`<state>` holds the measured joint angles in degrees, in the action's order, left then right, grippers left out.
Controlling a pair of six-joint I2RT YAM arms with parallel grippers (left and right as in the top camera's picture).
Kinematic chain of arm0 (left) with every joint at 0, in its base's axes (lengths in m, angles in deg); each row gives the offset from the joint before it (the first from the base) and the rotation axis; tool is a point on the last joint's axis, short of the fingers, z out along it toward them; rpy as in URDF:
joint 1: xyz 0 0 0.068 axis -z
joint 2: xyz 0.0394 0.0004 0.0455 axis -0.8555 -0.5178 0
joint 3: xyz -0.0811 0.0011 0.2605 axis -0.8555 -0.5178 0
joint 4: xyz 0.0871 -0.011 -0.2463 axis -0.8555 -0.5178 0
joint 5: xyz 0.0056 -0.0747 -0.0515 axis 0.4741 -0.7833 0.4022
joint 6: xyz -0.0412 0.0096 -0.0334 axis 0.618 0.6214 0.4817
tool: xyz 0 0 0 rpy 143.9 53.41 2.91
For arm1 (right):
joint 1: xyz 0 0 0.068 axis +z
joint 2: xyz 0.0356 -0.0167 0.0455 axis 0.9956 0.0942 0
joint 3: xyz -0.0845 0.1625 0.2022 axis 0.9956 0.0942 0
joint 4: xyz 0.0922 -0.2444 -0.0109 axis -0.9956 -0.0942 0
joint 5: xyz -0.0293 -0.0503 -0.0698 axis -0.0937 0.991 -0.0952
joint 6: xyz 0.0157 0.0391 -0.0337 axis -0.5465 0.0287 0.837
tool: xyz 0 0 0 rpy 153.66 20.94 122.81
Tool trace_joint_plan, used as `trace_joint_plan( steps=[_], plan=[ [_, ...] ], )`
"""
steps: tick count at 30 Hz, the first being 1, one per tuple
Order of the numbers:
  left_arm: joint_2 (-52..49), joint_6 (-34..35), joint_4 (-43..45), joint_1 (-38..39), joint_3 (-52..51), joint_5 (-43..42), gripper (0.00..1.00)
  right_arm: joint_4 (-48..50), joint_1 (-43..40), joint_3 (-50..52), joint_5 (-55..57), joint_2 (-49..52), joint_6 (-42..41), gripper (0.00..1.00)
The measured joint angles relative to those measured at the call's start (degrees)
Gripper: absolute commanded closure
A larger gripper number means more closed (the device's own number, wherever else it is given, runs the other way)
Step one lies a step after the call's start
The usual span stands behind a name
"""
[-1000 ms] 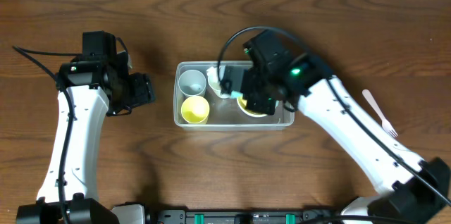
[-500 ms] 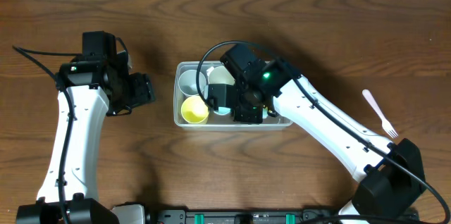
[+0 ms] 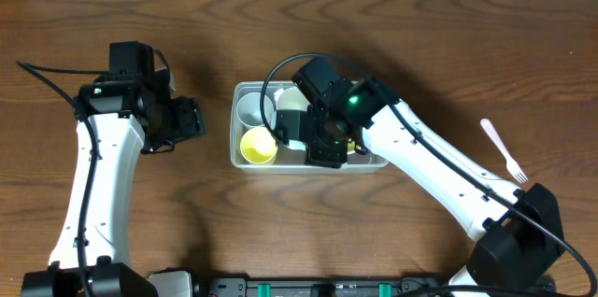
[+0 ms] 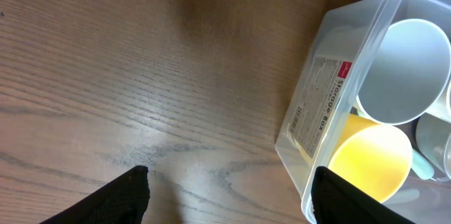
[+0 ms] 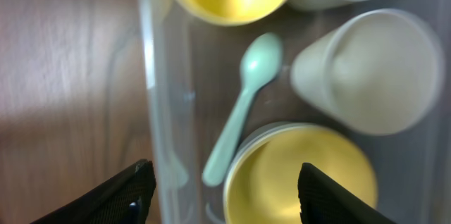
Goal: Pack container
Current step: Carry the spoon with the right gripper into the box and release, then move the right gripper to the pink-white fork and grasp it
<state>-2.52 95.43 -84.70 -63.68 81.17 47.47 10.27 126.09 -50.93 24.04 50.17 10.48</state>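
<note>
The container [image 3: 308, 168] is a clear rectangular tub at the table's middle. It holds a grey cup [image 3: 250, 108], a yellow cup [image 3: 257, 146], a white cup [image 3: 294, 101], a yellow bowl [image 5: 303, 175] and a mint spoon [image 5: 243, 104]. My right gripper [image 3: 291, 134] hangs open over the tub's middle. In the right wrist view its fingers straddle the spoon's handle and the bowl's rim, holding nothing [image 5: 225, 196]. My left gripper [image 3: 196, 120] stands open just left of the tub. Below it is bare wood, and its right finger [image 4: 345, 196] is level with the tub's wall [image 4: 317, 118].
A white plastic fork [image 3: 505, 152] lies on the wooden table at the far right. The right arm's cable loops above the tub.
My right gripper swung left across the tub from above the yellow bowl and its jaws opened; the mint spoon now lies loose inside. The left arm has not moved.
</note>
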Motion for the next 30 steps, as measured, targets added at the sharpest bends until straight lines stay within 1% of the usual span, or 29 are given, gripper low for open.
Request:
trace_joint_plan(
  steps=[2, 6, 10, 13, 15, 19, 22, 26, 30],
  plan=[
    [0.0, 0.0, 0.0, 0.0, 0.0, 0.0, 0.26, 2.23, 0.0, -0.11, 1.7, 0.0, -3.8, 0.3],
    [0.0, 0.0, -0.04, 0.0, 0.0, 0.0, 0.26, 2.97, -0.61, -2.99, 7.43, -0.39, -11.87, 0.25],
    [0.0, 0.0, -0.13, 0.0, 0.0, 0.0, 0.26, 3.37, -5.55, -8.44, 12.5, -4.09, -19.1, 0.23],
    [0.0, -0.02, -0.13, 0.0, 0.0, 0.0, 0.26, 3.48, -14.69, -11.87, 14.03, -9.53, -25.44, 0.22],
    [0.0, -0.02, -0.13, 0.0, 0.0, 0.0, 0.26, 2.12, -23.85, -13.18, 13.05, -13.31, -29.55, 0.24],
    [0.0, 0.0, -0.07, 0.0, 0.0, 0.0, 0.26, -4.59, -42.07, -13.75, 7.91, -17.4, -34.38, 0.22],
    [0.0, -0.02, 0.07, 0.0, 0.0, 0.0, 0.26, -9.4, -51.69, -13.66, 4.26, -17.75, -36.17, 0.2],
    [0.0, 0.0, 0.09, 0.0, 0.0, 0.0, 0.26, -12.72, -58.84, -13.07, 0.44, -18.08, -37.29, 0.18],
    [0.0, -0.02, -0.09, 0.0, 0.0, 0.0, 0.26, -18.01, -60.39, -11.54, -0.57, -20.33, -37.55, 0.16]
  ],
)
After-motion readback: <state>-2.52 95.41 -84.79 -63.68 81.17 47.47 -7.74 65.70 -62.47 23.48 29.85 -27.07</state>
